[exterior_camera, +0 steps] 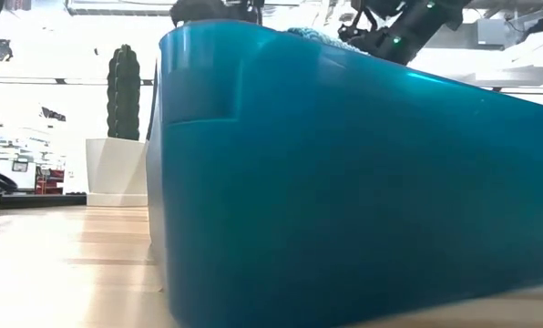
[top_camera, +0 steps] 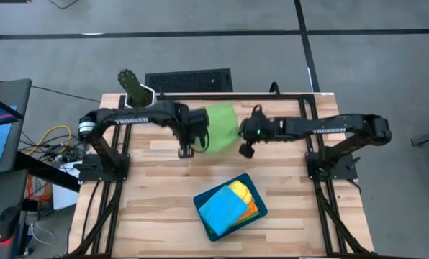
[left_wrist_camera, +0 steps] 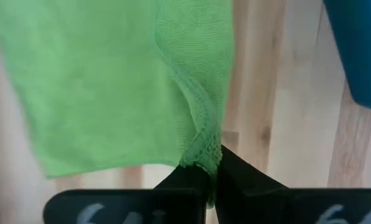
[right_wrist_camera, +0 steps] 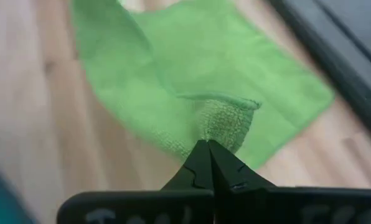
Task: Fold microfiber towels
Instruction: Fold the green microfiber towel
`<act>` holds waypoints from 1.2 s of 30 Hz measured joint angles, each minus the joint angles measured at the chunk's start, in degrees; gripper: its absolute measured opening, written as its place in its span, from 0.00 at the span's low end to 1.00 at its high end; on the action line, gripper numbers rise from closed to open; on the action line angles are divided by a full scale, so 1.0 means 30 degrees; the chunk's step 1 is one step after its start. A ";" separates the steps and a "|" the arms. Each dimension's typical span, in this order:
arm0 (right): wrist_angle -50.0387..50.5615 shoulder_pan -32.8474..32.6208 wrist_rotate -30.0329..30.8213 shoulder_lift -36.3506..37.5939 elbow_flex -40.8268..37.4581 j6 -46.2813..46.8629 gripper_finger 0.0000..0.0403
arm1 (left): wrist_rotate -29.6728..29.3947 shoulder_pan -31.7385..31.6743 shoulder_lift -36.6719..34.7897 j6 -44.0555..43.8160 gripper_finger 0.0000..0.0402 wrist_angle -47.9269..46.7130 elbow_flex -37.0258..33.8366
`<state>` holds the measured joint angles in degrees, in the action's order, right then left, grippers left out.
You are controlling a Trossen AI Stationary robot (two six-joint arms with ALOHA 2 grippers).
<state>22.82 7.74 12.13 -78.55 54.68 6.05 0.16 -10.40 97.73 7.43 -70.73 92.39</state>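
A green towel [top_camera: 220,126] is held between my two grippers over the far middle of the wooden table [top_camera: 157,194]. My left gripper [left_wrist_camera: 211,168] is shut on the towel's left side [top_camera: 206,133]. My right gripper [right_wrist_camera: 208,149] is shut on its right side [top_camera: 237,135]. The right wrist view shows much of the towel [right_wrist_camera: 192,68] hanging above the wood. A dark teal tray [top_camera: 213,224] at the near middle holds a sky-blue towel [top_camera: 222,208], a yellow one [top_camera: 242,190] and an orange one [top_camera: 253,208]. The second green towel is not seen. My left gripper pinches the green towel's hemmed edge [left_wrist_camera: 201,152] between its two fingers. The cloth spreads away from the fingers above the wood, with the hem curving up from the pinch. My right gripper pinches a turned-up corner of the green towel [right_wrist_camera: 223,127] between its two fingers. The corner is raised and folded back over the cloth behind it, which hangs above the table.
The teal tray's wall [exterior_camera: 344,182] fills most of the low view. A black grille [top_camera: 189,79] lies along the far edge. The arms' frames stand at the table's left [top_camera: 103,165] and right [top_camera: 333,165]. Bare wood lies between the towel and the tray.
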 joint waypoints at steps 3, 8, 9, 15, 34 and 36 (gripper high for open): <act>-0.0036 -0.0843 -0.0053 -0.0571 -0.0335 0.0063 0.02 | -0.0125 0.0856 0.0000 -0.0671 0.00 0.1503 -0.1988; -0.0097 -0.1428 -0.0060 -0.1647 -0.0740 0.0545 0.13 | -0.0313 0.1659 0.0000 -0.1853 0.00 0.3096 -0.4505; -0.0056 -0.1519 -0.0067 -0.1767 -0.0803 0.0545 0.15 | -0.0313 0.1770 0.0000 -0.2102 0.00 0.3324 -0.4866; 0.1221 -0.1149 -0.1800 -0.2213 -0.0841 0.0322 0.23 | -0.0320 0.2225 0.0000 -0.3141 0.00 0.4401 -0.6288; -0.1419 0.4045 -0.8564 -0.6910 -0.0819 -0.5521 0.61 | -0.0333 0.2355 -0.0005 -0.4432 0.00 0.6584 -0.6508; -0.1665 0.4046 -0.8574 -0.7468 -0.0831 -0.5659 0.60 | -0.0335 0.2355 -0.0001 -0.4519 0.00 0.6584 -0.6508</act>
<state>17.82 19.88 -13.60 -100.95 52.19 -10.93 -0.84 -3.33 97.73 -6.13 -50.98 72.86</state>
